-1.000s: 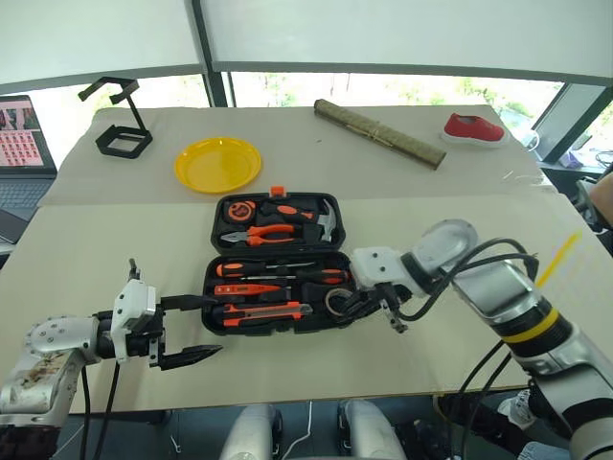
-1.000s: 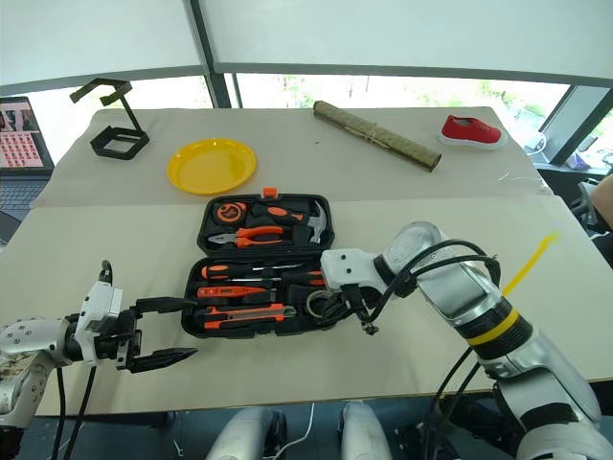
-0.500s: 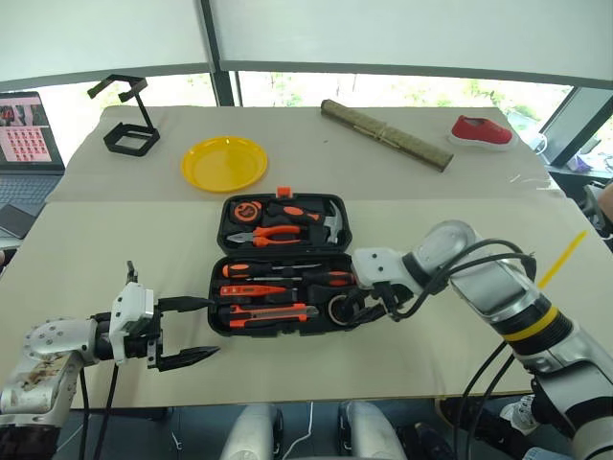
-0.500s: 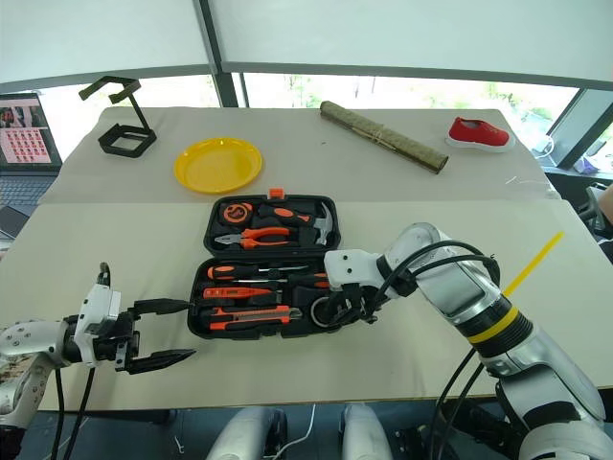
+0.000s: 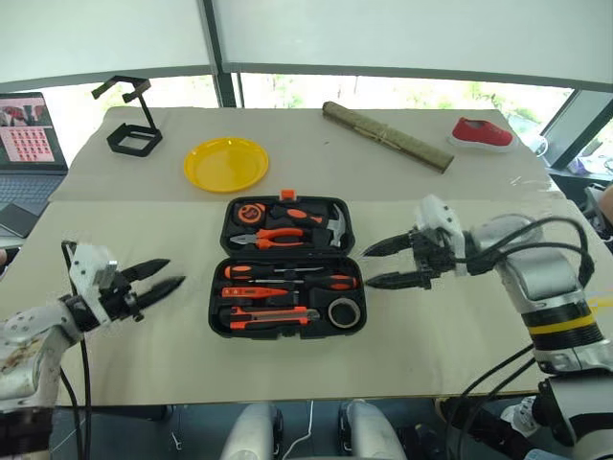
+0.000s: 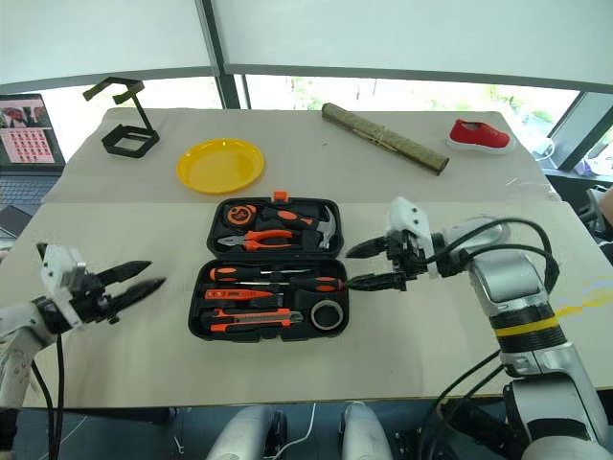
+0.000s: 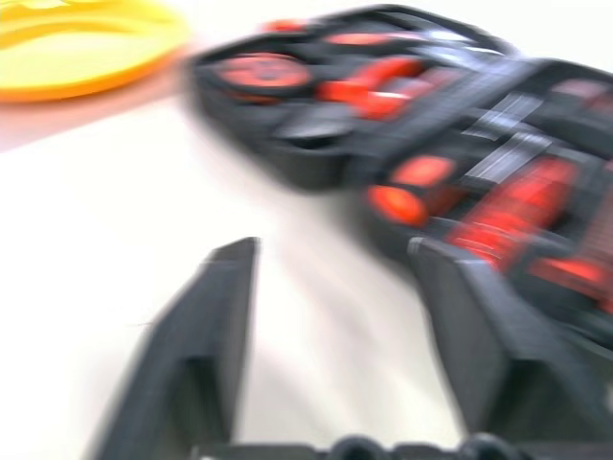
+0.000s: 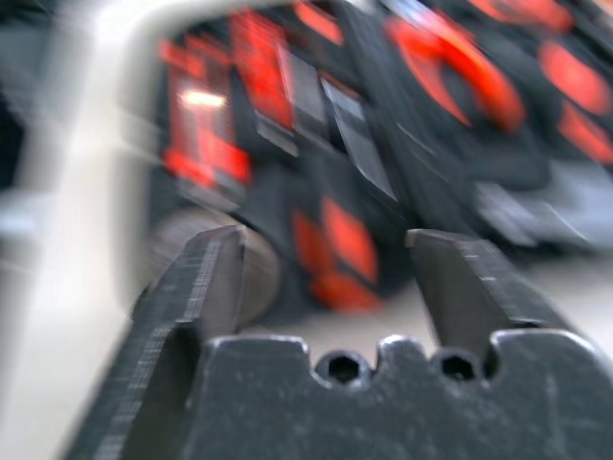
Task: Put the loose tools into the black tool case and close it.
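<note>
While black tool case [image 5: 286, 266] lies open, left gripper [image 5: 153, 278] and right gripper [image 5: 379, 264] flank it, fingers parted, empty.

Black tool case [image 5: 287, 266], orange latch [image 5: 286, 195]. Orange-black screwdrivers [image 5: 287, 277], utility knife [image 5: 266, 315]. Grey tape roll [image 5: 343, 311]. Yellow plate [image 5: 226, 164]. Red shoe [image 5: 482, 131]. Beige table [image 5: 144, 220].

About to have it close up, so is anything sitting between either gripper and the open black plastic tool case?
Nothing visible. Bare table lies between the left gripper and the black plastic tool case, and between the right gripper and it.
</note>
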`<state>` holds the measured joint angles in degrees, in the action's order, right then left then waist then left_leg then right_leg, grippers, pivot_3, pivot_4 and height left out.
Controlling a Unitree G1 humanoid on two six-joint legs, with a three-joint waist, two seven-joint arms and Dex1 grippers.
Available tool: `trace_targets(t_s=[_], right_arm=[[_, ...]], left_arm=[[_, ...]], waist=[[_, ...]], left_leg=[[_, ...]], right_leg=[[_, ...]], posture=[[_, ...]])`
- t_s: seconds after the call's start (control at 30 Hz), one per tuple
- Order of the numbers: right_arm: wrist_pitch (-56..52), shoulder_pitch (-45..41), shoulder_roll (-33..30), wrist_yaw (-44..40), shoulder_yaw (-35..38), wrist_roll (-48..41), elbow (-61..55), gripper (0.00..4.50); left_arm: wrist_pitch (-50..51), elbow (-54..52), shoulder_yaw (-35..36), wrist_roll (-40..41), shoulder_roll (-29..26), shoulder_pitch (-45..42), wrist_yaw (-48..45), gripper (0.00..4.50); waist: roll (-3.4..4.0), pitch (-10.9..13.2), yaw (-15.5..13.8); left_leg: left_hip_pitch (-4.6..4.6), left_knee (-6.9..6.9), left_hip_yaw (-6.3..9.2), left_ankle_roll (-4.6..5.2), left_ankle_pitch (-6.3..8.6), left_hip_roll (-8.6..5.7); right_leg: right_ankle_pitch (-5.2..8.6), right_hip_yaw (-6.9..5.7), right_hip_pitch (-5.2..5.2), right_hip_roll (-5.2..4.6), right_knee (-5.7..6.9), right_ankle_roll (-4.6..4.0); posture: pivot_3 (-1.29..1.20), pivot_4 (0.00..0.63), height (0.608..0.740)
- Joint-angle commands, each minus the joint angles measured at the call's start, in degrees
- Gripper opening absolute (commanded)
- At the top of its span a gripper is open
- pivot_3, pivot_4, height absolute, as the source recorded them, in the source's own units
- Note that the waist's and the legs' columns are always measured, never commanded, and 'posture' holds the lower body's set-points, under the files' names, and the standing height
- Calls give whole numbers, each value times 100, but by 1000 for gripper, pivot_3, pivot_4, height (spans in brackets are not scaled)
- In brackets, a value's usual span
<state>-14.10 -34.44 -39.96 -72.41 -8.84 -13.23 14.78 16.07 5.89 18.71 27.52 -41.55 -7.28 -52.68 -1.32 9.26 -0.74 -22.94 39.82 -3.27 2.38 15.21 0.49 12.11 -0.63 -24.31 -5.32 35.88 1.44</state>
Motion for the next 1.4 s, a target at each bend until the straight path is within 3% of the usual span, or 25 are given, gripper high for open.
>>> trace_targets(t_s=[0.03,0.13,0.2,0.5,0.83,1.03,1.17,1.27,1.37,1.4], right_arm=[[856,-127,287,621,46,435,543,1574],[1398,-310,646,1123,-72,821,1084,718],[1534,-413,829,1180,-107,895,1280,73],[1474,-517,1285,950,-245,915,1318,73],[626,440,872,901,-98,814,-201,73],[655,729,541,841,111,751,-329,73],[122,945,335,768,387,387,-703,73],[-122,1162,61,668,623,106,-1026,771],[-1123,1238,-183,695,1048,-526,-1543,1798],[-1895,1057,-369,895,1040,-541,-1815,2176]], left_arm=[[240,58,-360,-302,147,-372,415,779],[513,97,-808,-485,273,-675,505,25],[724,75,-1032,-525,274,-779,408,0],[831,211,-1542,-691,507,-1241,192,0],[855,-533,-1666,-520,492,-686,-301,0],[1007,-818,-1640,-486,641,-435,-191,0],[1198,-792,-1234,-393,719,-386,226,0],[1744,-935,-1079,-427,291,-243,303,662],[2425,-1083,-649,-136,-222,-114,240,1724],[2972,-1233,-524,119,-529,-137,119,2091]], waist=[[0,0,30],[0,0,121],[0,0,158],[0,1,107],[1,1,54],[0,1,11],[0,1,5],[0,1,15],[0,1,62],[0,1,91]], left_leg=[[-1,0,-3,0,0,0],[-10,-3,-7,-2,-1,3],[-11,-3,-7,-4,-3,3],[-15,-1,1,-2,-2,0],[-29,-4,6,11,7,-5],[-30,-1,5,17,11,-9],[-25,1,6,17,10,-11],[-24,2,7,17,10,-9],[-17,2,6,15,9,-6],[-15,0,5,14,8,0]], right_leg=[[0,4,-4,1,3,0],[-1,9,-16,6,11,-1],[-1,9,-17,6,8,-1],[-4,8,-11,4,11,4],[-7,4,-12,-1,4,13],[-8,3,-7,-5,-5,18],[-8,3,-5,-5,-10,18],[-8,4,-5,-4,-10,18],[-7,8,-6,0,-9,15],[-5,10,-7,3,-9,12]], posture=[[0,150,740],[0,150,740],[0,150,740],[0,150,740],[0,150,740],[0,150,740],[0,150,740],[0,150,740],[0,150,740],[0,150,740]])
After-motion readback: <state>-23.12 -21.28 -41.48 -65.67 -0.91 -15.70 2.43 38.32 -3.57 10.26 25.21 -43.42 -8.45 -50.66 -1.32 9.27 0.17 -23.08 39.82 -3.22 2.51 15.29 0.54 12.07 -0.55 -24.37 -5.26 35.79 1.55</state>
